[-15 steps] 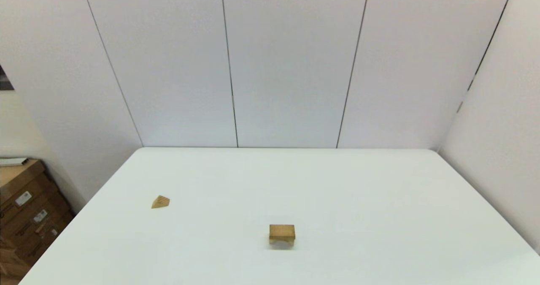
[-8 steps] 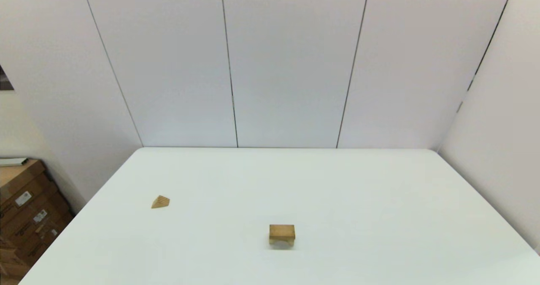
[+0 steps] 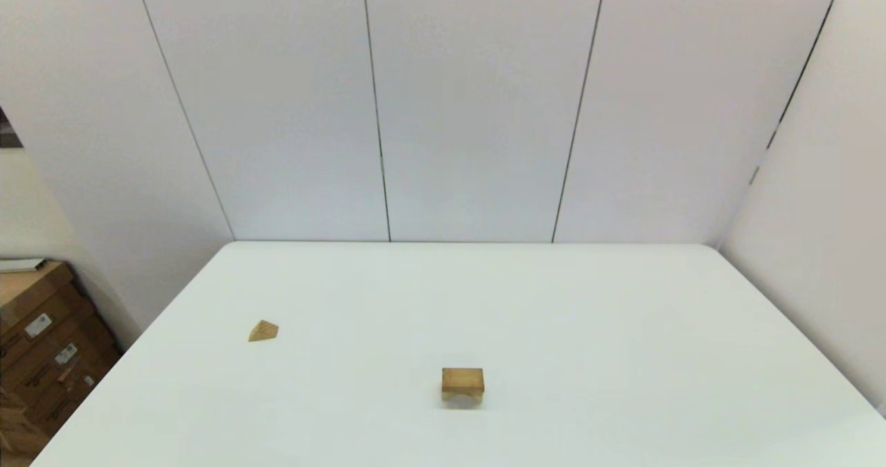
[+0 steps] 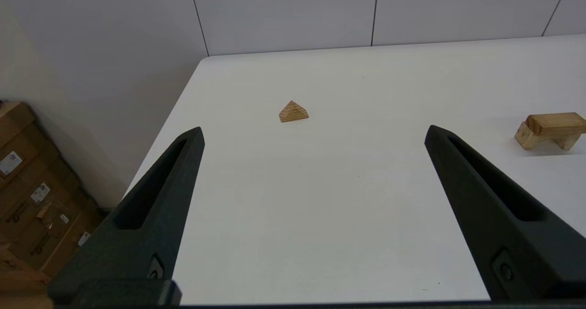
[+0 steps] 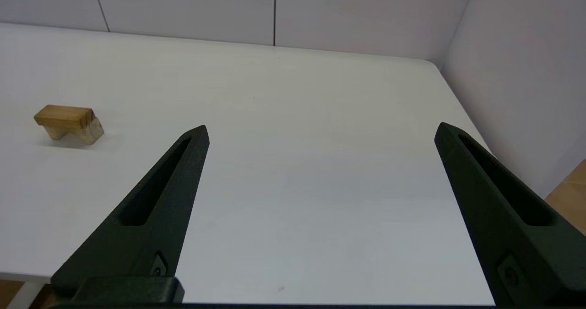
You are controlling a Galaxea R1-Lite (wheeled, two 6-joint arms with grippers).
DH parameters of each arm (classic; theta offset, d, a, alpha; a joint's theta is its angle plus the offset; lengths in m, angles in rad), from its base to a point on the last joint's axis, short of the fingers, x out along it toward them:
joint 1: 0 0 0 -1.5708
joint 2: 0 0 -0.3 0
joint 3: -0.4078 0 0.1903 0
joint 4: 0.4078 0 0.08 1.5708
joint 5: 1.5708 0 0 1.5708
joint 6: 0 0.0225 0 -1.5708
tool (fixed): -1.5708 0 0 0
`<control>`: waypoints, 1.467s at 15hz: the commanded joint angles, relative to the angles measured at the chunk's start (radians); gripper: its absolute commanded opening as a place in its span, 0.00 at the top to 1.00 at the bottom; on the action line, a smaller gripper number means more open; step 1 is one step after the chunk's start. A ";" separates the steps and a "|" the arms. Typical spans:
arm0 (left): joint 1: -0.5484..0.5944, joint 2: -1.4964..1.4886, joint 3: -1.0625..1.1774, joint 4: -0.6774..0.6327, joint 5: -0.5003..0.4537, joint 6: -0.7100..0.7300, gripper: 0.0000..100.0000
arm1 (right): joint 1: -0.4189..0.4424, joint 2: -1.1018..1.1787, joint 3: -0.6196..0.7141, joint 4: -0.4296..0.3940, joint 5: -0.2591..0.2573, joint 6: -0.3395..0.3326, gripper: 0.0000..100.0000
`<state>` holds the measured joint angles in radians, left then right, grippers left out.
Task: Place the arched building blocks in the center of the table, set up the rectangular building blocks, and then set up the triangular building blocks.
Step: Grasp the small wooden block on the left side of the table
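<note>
In the head view nothing on the table [image 3: 623,328] has moved since a second ago: the arched building blocks [image 3: 463,385] stand on their two short legs a little in from the near edge, about midway between the left and right edges, exactly where they were. The triangular building blocks [image 3: 263,331] lie as before near the left edge, well apart from the arch. The stacked cardboard boxes [image 3: 38,346] on the floor off the table's left side hold their place, as do the table and wall panels. The boxes carry small white labels, too small to read. Neither arm shows in this view.

In the left wrist view the left gripper [image 4: 313,132] hangs above the table's near-left part, back from the blocks, its two black fingers [image 4: 155,208] spread wide with nothing between them. The triangular wedge [image 4: 293,112] lies ahead, grain lines showing, near the left edge. The arched block [image 4: 551,129] stands farther toward the middle, its curved notch visible. The box labels here are also unreadable.

In the right wrist view the right gripper [image 5: 320,132] hovers over the near-right part of the table, fingers [image 5: 153,206] likewise parted wide and empty. The arched block [image 5: 68,123] stands well off toward the table's middle. The rectangular slab lies on top of the arched block in all the views.
</note>
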<state>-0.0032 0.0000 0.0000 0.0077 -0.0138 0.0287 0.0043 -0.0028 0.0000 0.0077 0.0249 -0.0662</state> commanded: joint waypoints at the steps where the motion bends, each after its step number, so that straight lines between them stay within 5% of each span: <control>1: 0.000 0.002 0.000 0.000 0.000 0.000 0.00 | 0.000 0.001 0.002 -0.005 -0.003 0.023 0.00; 22: -0.001 0.002 0.000 0.002 -0.005 0.056 0.00 | 0.000 0.001 0.002 -0.005 -0.008 0.049 0.00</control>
<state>-0.0032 0.0000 0.0000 0.0104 -0.0200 0.0902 0.0043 -0.0017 0.0000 0.0032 0.0164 -0.0164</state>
